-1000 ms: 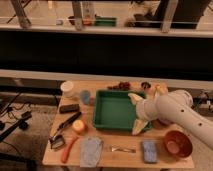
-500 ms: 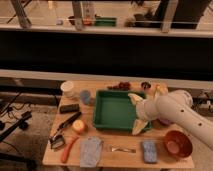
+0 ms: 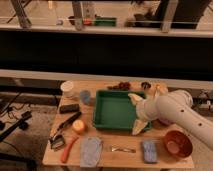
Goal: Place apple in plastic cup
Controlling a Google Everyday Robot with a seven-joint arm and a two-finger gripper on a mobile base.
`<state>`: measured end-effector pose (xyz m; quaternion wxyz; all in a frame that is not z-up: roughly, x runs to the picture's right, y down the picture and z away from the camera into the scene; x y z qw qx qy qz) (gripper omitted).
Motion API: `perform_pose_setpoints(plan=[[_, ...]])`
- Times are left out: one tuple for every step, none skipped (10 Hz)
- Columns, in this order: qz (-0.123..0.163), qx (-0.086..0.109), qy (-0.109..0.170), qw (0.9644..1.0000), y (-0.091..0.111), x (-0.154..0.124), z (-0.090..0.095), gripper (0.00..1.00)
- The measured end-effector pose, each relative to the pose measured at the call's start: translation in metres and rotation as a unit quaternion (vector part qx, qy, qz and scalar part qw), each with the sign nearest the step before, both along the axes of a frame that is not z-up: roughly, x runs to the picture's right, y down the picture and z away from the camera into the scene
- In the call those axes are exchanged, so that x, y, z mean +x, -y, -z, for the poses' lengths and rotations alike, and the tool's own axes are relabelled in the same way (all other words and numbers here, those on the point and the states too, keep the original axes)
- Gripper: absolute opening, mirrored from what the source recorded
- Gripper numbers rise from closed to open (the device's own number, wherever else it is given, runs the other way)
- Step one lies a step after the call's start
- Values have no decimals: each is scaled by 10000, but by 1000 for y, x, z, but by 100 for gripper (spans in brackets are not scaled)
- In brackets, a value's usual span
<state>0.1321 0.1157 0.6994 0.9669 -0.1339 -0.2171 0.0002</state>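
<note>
At the table's back left stand a white cup (image 3: 67,89) and a blue cup (image 3: 85,96); either may be the plastic one. The apple (image 3: 78,126) sits nearer, just left of the green tray (image 3: 112,112). Over the tray's right edge the gripper (image 3: 136,112) hangs spread wide, empty. A red bowl (image 3: 177,144) lies farther right.

Wooden table (image 3: 125,159) stands before a dark wall (image 3: 100,52).

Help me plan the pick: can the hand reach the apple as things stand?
Probably yes: the hand, open, is over the right edge of the green tray; the apple sits uncovered left of the tray, a black tool close beside it.
</note>
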Motion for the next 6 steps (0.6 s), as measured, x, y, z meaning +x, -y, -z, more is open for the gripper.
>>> perform_pose_setpoints(plan=[[0,0,0,10000,0,0,0,100],[0,0,0,10000,0,0,0,100],[-2,0,-2,10000,0,0,0,100],[-3,0,-2,10000,0,0,0,100],[28,27,20,10000,1,-2,1,100],[119,91,109,9998,4,-6,4,100]])
